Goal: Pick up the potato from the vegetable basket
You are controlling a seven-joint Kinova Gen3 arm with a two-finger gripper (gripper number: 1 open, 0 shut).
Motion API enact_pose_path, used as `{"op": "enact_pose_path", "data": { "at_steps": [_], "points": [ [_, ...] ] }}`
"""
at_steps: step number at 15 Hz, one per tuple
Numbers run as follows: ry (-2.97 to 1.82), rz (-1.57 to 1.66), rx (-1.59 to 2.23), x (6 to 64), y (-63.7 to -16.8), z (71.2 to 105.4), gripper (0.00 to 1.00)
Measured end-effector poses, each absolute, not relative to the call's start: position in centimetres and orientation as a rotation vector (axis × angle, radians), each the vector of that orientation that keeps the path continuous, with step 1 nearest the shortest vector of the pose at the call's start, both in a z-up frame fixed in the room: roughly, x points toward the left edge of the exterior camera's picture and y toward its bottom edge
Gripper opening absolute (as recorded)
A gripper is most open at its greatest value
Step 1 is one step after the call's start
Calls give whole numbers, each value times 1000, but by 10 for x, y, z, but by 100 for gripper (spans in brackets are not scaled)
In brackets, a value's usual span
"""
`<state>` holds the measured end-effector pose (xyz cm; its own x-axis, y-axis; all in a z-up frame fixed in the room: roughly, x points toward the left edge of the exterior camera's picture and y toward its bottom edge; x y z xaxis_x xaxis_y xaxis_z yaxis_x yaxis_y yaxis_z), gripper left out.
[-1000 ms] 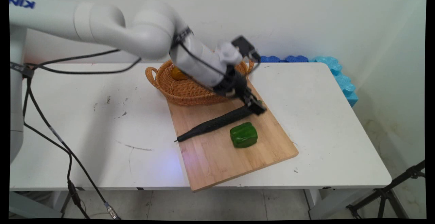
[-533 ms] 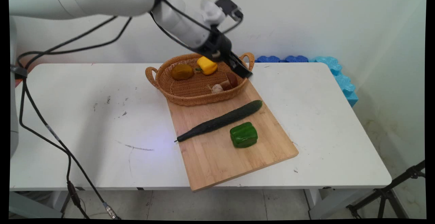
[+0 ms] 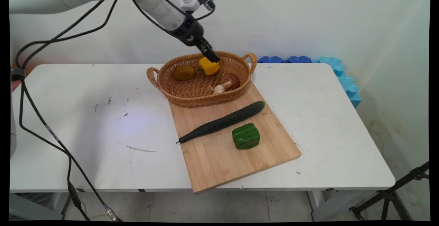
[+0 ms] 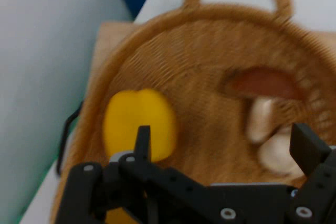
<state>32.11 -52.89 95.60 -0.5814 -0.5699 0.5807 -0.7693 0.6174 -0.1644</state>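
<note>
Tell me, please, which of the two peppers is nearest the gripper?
The yellow pepper in the basket, directly beneath the open gripper. The green pepper lies apart on the cutting board, beside the cucumber.

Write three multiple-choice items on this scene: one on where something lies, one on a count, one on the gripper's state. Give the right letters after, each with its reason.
1. Where does the cucumber lie?
A. In the basket
B. On the wooden board
C. On the bare table

2. How many vegetables lie on the wooden board?
A. One
B. Two
C. Four

3. How does the gripper stand?
A. Open, holding nothing
B. Shut on the cucumber
C. Shut on the green pepper

Answers: 1 B, the cucumber stretches slantwise across the board, beside the green pepper. 2 B, only the cucumber and the green pepper rest on it; the yellow pepper, the mushroom and the rest sit in the basket. 3 A, the hand view shows its two fingers wide apart over the basket with nothing between them.
</note>
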Motion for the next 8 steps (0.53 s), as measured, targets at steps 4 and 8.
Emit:
{"op": "enact_pose_path", "data": {
  "at_steps": [4, 8],
  "points": [
    [-2422, 589, 1122, 356, -546, 937, 100],
    [-2467, 589, 1181, 380, -559, 912, 100]
  ]
}}
